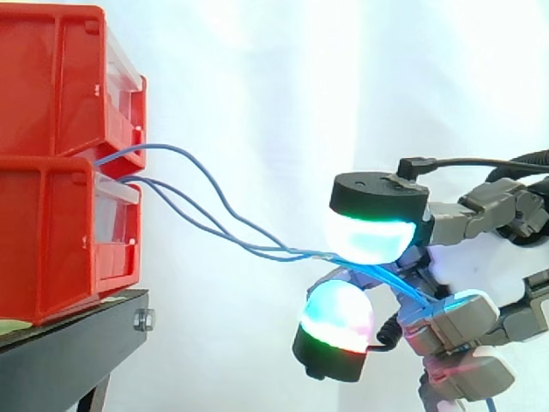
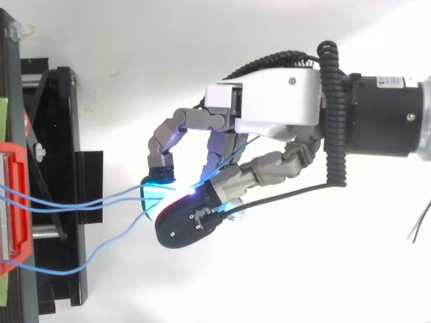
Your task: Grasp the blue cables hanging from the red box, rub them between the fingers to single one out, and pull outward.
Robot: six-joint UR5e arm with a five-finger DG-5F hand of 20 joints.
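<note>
Three thin blue cables [image 1: 210, 206] run out of the stacked red boxes [image 1: 60, 154] at the left and slope down to the right into my hand [image 1: 467, 257]. The hand is shut on the cables: they pass between the upper glowing fingertip pad [image 1: 371, 233] and the lower pad [image 1: 339, 319], then run on across the palm. In the top view the cables [image 2: 87, 202] leave the red box [image 2: 13, 202] at the left edge and converge at the curled fingers of the hand [image 2: 269, 114], well to the right of the box.
The red boxes sit on a black stand [image 1: 77, 343], whose frame [image 2: 60, 182] shows from above. A white curtain fills the background. A loose thin wire [image 2: 419, 222] lies at the right edge of the top view.
</note>
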